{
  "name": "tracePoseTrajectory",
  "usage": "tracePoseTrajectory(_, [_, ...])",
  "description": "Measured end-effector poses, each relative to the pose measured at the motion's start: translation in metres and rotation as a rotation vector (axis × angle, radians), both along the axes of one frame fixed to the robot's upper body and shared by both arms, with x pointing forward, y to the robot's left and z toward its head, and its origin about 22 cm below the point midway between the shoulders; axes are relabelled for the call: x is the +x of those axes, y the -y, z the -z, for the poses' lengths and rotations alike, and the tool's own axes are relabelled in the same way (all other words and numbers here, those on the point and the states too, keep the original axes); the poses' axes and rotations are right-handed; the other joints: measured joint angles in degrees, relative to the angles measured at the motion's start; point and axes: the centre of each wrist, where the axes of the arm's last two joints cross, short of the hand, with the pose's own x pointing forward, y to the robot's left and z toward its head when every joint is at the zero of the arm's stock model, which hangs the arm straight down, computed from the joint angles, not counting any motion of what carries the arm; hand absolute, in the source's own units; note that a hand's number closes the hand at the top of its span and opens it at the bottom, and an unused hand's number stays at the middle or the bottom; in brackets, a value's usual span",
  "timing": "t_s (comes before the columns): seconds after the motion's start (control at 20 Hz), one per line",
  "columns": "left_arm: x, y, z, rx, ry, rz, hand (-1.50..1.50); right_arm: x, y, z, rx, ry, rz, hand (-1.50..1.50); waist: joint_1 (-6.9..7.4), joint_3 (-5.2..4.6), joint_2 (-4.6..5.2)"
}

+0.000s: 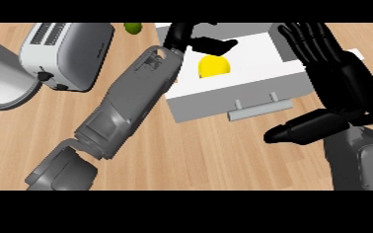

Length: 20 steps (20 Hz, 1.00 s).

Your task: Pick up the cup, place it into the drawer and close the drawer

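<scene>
Yellow cup (214, 65) inside open white drawer (247, 86). Left robot hand (191, 38) above drawer's far-left part, fingers curled, just beyond cup. Right robot hand (329, 74) open beside drawer's right edge. Toaster (65, 54) left of drawer on worktop (211, 153).

Left forearm (128, 111): grey, smooth long shell, seam near the elbow, hollow cut-out at the wrist end.
Left hand (191, 40): black, glossy.
Right forearm (352, 158): grey, only partly visible.
Right hand (331, 79): black, segmented fingers, thick rounded thumb.
</scene>
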Motion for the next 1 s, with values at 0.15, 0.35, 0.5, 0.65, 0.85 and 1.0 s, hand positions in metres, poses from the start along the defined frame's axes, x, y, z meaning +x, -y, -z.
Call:
tracePoseTrajectory(0.15, [-0.001, 0.000, -0.001, -0.087, 0.021, 0.027, -1.50, 0.001, -0.011, -0.001, -0.007, -0.006, -0.119, 1.50, -0.04, -0.04, 0.06])
tracePoseTrajectory(0.35, [-0.003, 0.003, -0.008, -0.213, 0.069, 0.040, -1.50, 0.000, -0.021, 0.004, -0.064, -0.050, -0.294, 1.50, 0.34, -0.07, -0.33])
tracePoseTrajectory(0.5, [-0.002, 0.005, -0.014, -0.271, 0.098, 0.016, -1.50, -0.004, -0.019, 0.009, -0.203, -0.099, -0.372, 1.50, 1.34, -0.08, -0.73])
tracePoseTrajectory(0.65, [-0.001, 0.004, -0.015, -0.306, 0.115, -0.012, -1.50, -0.007, -0.016, 0.010, -0.363, -0.138, -0.398, -1.50, 2.94, -0.09, -1.14])
tracePoseTrajectory(0.85, [-0.001, 0.003, -0.013, -0.327, 0.125, -0.050, -1.50, -0.014, -0.010, 0.015, -0.549, -0.154, -0.333, -1.50, 5.19, -0.05, -1.63])
tracePoseTrajectory(1.0, [-0.002, -0.001, -0.004, -0.350, 0.113, -0.063, -1.50, -0.021, -0.011, 0.030, -0.661, -0.152, -0.259, -1.50, 6.90, -0.03, -1.94])
